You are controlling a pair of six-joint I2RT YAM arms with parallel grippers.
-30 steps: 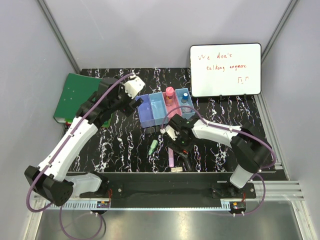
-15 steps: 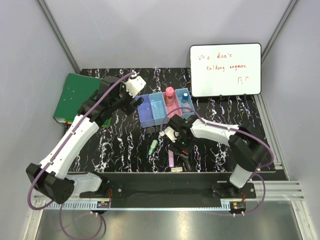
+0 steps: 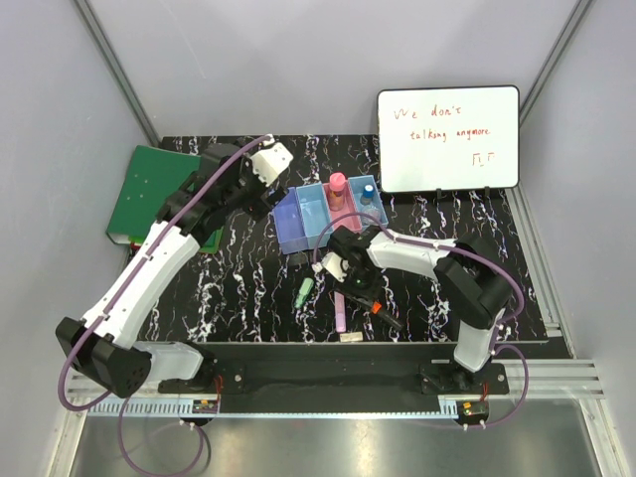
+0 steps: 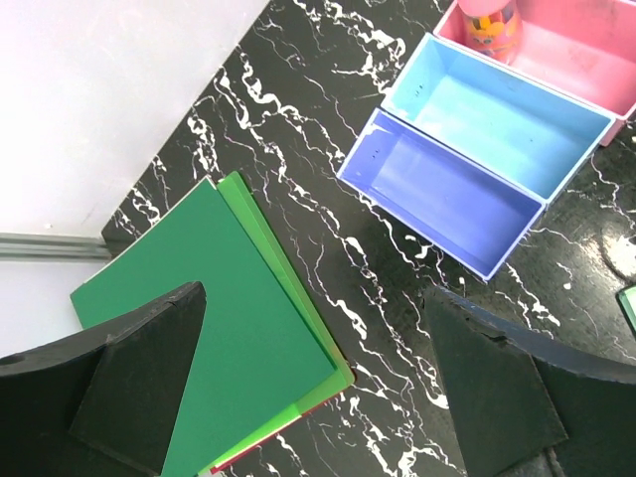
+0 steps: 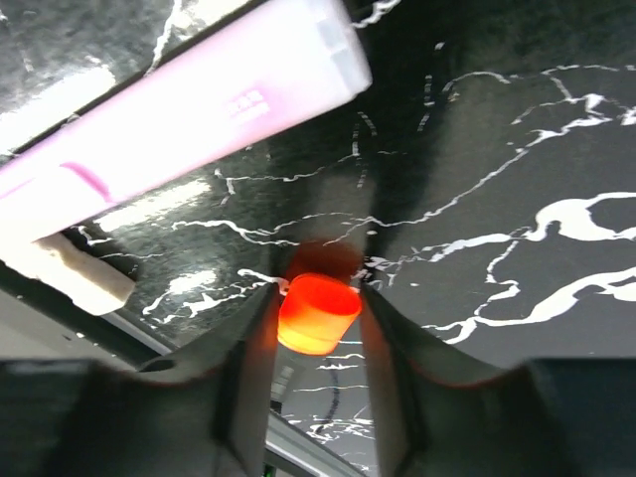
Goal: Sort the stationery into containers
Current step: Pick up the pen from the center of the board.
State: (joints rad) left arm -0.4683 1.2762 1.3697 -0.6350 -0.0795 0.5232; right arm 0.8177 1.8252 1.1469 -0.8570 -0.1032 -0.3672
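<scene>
My right gripper is down on the table in front of the containers, shut on the orange-capped black marker. In the right wrist view the orange cap sits pinched between both fingers. A pink highlighter and a beige eraser lie just beside it. A green highlighter lies further left. The pink bin holds a pink-capped tube, and the right blue bin holds a blue-capped bottle. My left gripper hangs open and empty between binder and bins.
A green binder lies at the left edge of the black marbled table. A whiteboard with orange writing stands at the back right. The blue bin and the light blue bin show nothing inside.
The right jaws have closed onto the marker's orange cap, and the marker has swung so its body points to the lower right. The left arm has drawn back a little, still open.
</scene>
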